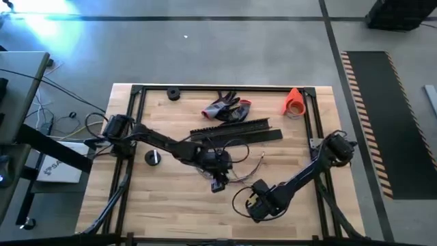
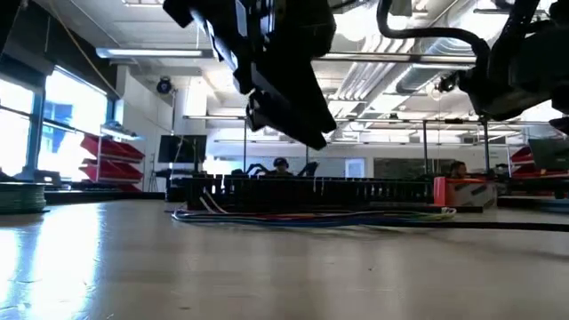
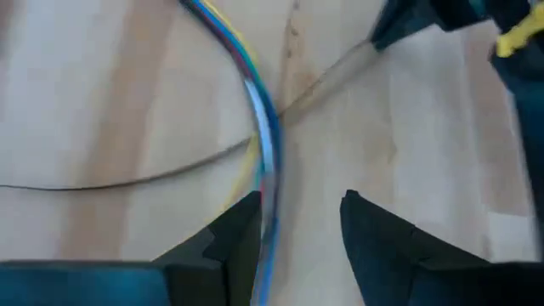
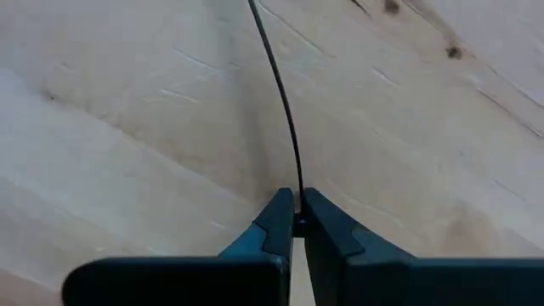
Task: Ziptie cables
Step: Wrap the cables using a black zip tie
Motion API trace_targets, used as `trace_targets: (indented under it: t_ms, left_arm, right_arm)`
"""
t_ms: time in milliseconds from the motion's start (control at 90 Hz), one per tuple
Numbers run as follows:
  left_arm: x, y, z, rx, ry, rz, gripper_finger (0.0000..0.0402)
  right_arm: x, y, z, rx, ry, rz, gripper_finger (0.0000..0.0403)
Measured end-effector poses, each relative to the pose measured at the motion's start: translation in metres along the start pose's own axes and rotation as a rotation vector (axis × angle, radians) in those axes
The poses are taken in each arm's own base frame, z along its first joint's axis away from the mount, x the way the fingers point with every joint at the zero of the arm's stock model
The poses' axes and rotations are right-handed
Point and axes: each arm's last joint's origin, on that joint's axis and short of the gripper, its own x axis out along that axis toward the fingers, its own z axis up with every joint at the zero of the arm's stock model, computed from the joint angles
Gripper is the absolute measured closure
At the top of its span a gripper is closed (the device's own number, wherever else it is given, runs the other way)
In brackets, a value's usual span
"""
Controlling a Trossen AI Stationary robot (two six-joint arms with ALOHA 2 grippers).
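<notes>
The cables (image 1: 235, 164), a bundle of thin coloured and pale wires, lie flat on the wooden table near its middle (image 2: 311, 216). My left gripper (image 1: 217, 182) hangs open just above them. In the left wrist view the cables (image 3: 265, 136) run below the gap, close to one finger (image 3: 234, 234). A thin black strand (image 1: 239, 197) curves over the table near the front. My right gripper (image 1: 257, 206) is shut on the thin black strand (image 4: 285, 110). My right gripper pinches the thin black strand at its near end (image 4: 297, 202) between its two fingertips. The fingers lie along the strand and slant down toward the table. From the fingers the strand runs away in a slight curve, close over the wood.
Long flat black slotted strips (image 1: 239, 130) lie behind the cables, with grey-and-red gloves (image 1: 229, 108) and an orange roll (image 1: 295, 101) farther back. A black round piece (image 1: 153, 157) sits at the left and another (image 1: 173, 94) at the far edge. A black frame (image 1: 136, 89) borders the table.
</notes>
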Motion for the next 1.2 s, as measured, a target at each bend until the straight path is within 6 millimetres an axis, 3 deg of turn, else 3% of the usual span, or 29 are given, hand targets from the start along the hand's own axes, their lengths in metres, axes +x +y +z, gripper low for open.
trace_targets:
  t_ms: [322, 767, 1200]
  left_arm:
    - [0.022, 0.023, -0.005, 0.015, 0.043, 0.068, 0.0299]
    - [0.032, 0.027, -0.007, 0.062, 0.039, 0.077, 0.0308]
    - [0.049, 0.034, -0.014, 0.052, 0.042, 0.14, 0.0308]
  right_arm:
    - [0.001, 0.0, 0.0, 0.009, -0.027, 0.0, 0.0403]
    - [-0.001, -0.002, -0.015, -0.038, -0.113, 0.008, 0.0403]
    - [-0.031, 0.006, -0.025, -0.229, -0.31, -0.02, 0.0403]
